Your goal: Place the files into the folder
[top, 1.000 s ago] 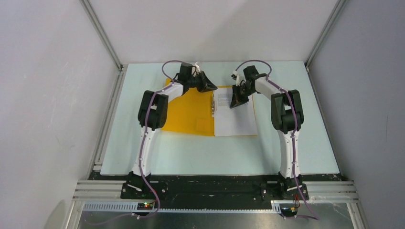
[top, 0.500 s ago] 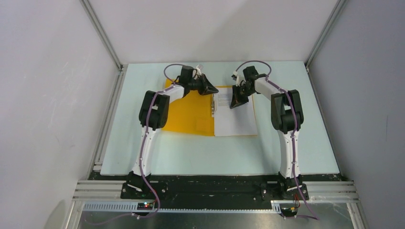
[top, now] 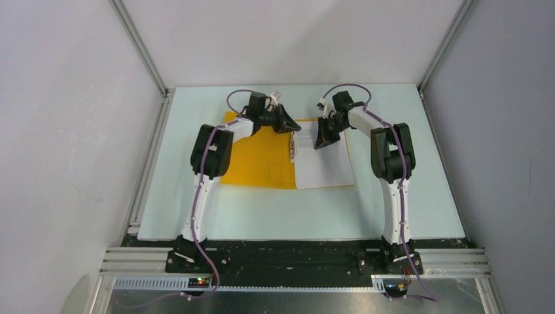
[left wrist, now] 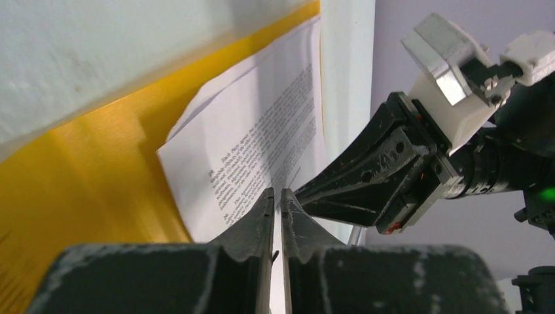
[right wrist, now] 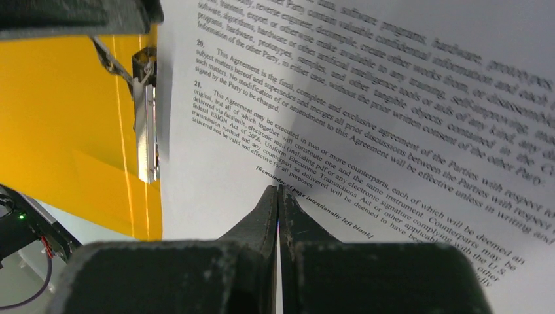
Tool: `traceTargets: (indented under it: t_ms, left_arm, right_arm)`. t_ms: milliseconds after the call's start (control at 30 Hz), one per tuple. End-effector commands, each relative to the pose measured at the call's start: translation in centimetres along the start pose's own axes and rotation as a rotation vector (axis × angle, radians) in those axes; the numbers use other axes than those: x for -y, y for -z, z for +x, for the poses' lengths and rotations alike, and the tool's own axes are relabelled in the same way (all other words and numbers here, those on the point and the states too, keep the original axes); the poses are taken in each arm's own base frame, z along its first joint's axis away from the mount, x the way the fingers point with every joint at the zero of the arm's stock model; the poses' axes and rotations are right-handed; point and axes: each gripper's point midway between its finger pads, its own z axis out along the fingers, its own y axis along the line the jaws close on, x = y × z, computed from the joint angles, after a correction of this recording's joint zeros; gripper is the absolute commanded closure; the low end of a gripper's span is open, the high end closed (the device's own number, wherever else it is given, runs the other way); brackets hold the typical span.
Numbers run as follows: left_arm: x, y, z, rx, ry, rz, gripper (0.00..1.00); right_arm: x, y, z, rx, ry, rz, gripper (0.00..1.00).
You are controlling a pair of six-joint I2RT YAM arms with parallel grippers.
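The orange-yellow folder (top: 258,157) (left wrist: 78,176) (right wrist: 65,118) lies open on the table. The white printed files (top: 325,167) (left wrist: 255,124) (right wrist: 366,98) rest on its right half. My right gripper (top: 321,142) (right wrist: 279,188) is shut, with its tips down on the top sheet near the far edge. My left gripper (top: 290,126) (left wrist: 277,191) is at the files' far left corner, close to the right arm's fingers (left wrist: 366,173). Its jaws are almost together with a thin slit between them. I make out nothing held. The sheet's corner curls up near it.
A metal clip (right wrist: 146,118) (top: 292,147) runs along the folder's spine beside the files. The pale table (top: 406,196) has framed walls (top: 141,46) on the left, right and far sides. Both arm bases (top: 196,252) stand at the near edge.
My left gripper has moved slightly towards the near side of the table. The files have turned slightly. The right arm has barely moved.
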Motion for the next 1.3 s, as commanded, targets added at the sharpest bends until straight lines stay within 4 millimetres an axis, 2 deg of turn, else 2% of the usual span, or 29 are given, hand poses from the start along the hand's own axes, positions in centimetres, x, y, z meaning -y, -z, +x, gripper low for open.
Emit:
traceTargets:
  t_ms: [0,33,133,167,200,233,267,300,400,733,800,867,900,933,1000,1067,1100,1133,1233,1267]
  left_arm:
    - [5.1,1.1,1.8,-0.051,-0.076,0.082,0.87]
    - [4.8,1.1,2.5,-0.063,-0.074,0.076,0.87]
    - [5.7,1.6,3.4,-0.075,-0.092,0.083,0.87]
    - [5.3,1.7,4.1,-0.087,-0.085,0.077,0.87]
    - [5.9,2.0,4.3,-0.086,-0.097,0.082,0.87]
    - [5.5,2.0,4.9,-0.095,-0.101,0.077,0.87]
    - [6.2,2.3,5.1,-0.094,-0.12,0.084,0.87]
    - [5.8,2.3,5.7,-0.101,-0.128,0.077,0.87]
    - [6.5,2.7,6.3,-0.102,-0.155,0.078,0.86]
    - [6.6,1.9,7.8,-0.107,-0.178,0.053,0.8]
    - [7.3,2.1,7.7,-0.094,-0.208,0.055,0.76]
    - [8.4,2.9,6.7,-0.045,-0.255,0.046,0.6]
    - [9.6,3.7,5.5,0.009,-0.284,0.036,0.57]
    - [9.9,4.2,4.7,0.051,-0.305,0.013,0.5]
    - [12.9,6.7,2.9,0.152,-0.363,-0.003,0.43]
    - [13.8,8.5,1.9,0.221,-0.374,-0.056,0.39]
    - [13.4,9.1,1.9,0.226,-0.358,-0.093,0.38]
    - [13.2,10.1,1.2,0.278,-0.354,-0.154,0.37]
    - [9.2,11.5,2.0,0.286,-0.222,-0.35,0.38]
    - [7.1,11.8,2.6,0.277,-0.172,-0.432,0.39]
  right_arm:
    - [0.4,-1.0,-0.1,0.004,-0.004,0.008,1.0]
    - [0.4,-1.1,-0.2,0.006,-0.003,0.009,1.0]
    - [0.5,-1.2,-0.3,0.008,0.0,0.011,1.0]
    - [0.5,-1.2,-0.3,0.009,0.0,0.012,1.0]
    - [0.6,-1.2,-0.3,0.009,-0.001,0.013,1.0]
    - [0.5,-1.3,-0.3,0.01,0.001,0.013,1.0]
    - [0.5,-1.3,-0.4,0.011,0.003,0.014,1.0]
    - [0.5,-1.3,-0.4,0.011,0.003,0.013,1.0]
    - [0.4,-1.3,-0.4,0.012,0.006,0.016,1.0]
    - [0.5,-1.3,-0.5,0.013,0.002,0.014,1.0]
    - [0.2,-0.9,-1.0,0.026,0.004,-0.003,1.0]
    - [-0.7,0.0,-2.0,0.055,0.011,-0.024,1.0]
    - [-1.3,1.0,-2.8,0.081,0.023,-0.03,1.0]
    - [-1.7,1.5,-3.3,0.095,0.025,-0.036,1.0]
    - [-2.8,3.4,-4.5,0.141,0.042,-0.044,0.98]
    - [-4.1,5.0,-5.4,0.178,0.054,-0.057,0.91]
    - [-4.7,6.0,-5.7,0.196,0.062,-0.061,0.88]
    - [-5.0,6.4,-5.7,0.201,0.058,-0.065,0.8]
    - [-5.8,7.3,-5.3,0.203,0.043,-0.072,0.7]
    - [-6.0,7.4,-5.1,0.202,0.034,-0.075,0.67]
